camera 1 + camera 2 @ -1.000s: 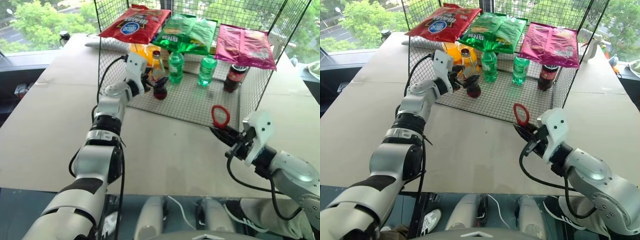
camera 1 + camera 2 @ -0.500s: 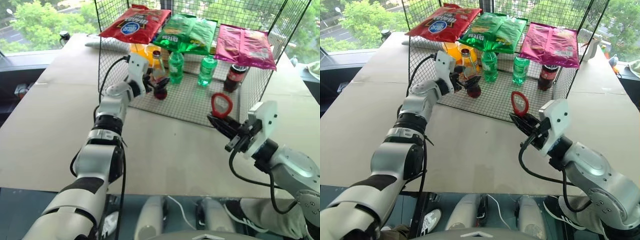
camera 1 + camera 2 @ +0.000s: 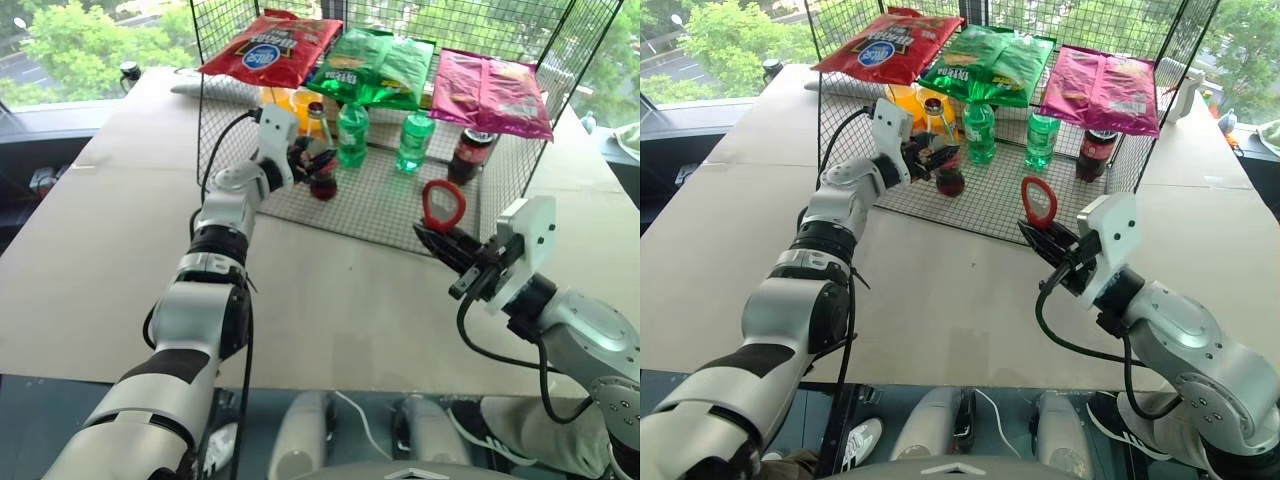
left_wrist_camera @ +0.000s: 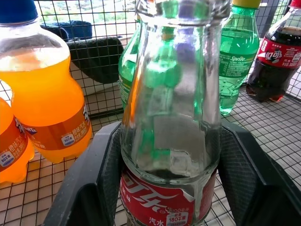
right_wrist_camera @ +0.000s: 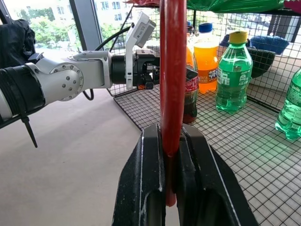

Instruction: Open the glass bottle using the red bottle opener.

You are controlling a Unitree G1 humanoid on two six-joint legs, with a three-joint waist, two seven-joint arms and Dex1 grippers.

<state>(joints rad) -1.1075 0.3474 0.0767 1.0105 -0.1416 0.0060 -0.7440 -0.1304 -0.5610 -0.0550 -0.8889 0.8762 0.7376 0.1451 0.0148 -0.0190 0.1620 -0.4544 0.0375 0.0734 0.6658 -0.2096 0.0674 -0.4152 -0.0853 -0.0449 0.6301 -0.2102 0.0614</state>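
Left tool [image 3: 312, 163]: my two black fingers now sit close on either side of the slim clear glass bottle [image 3: 320, 150] with the red label and dark liquid low down. In my left wrist view the pads [image 4: 110, 167] lie right beside the glass just above the label; I cannot tell for certain that they press it yet.

What changed: a second ago these fingers stood wide around the bottle; they have since drawn in toward it. The arm itself has kept its place.

Bottle's place: upright on the wire mesh rack floor [image 3: 400, 205], at its near left part, in front of the orange soda bottles [image 4: 44, 99] and beside the green plastic bottles [image 3: 352, 133]. The squat dark bottle with a red cap [image 3: 468, 155] stands well apart to the right.

Right tool [image 3: 447, 243]: clamped tight on the short handle of the flat red bottle opener [image 3: 442, 206], ring head pointing up, held over the desk [image 3: 110, 250] near the rack's front edge. It has lifted slightly since a second ago.

Meaning for the task: I judge the bottle is nearly secured, so steadying it is almost done. The cap is still on; the opener is still well apart from the neck and has yet to be brought across.
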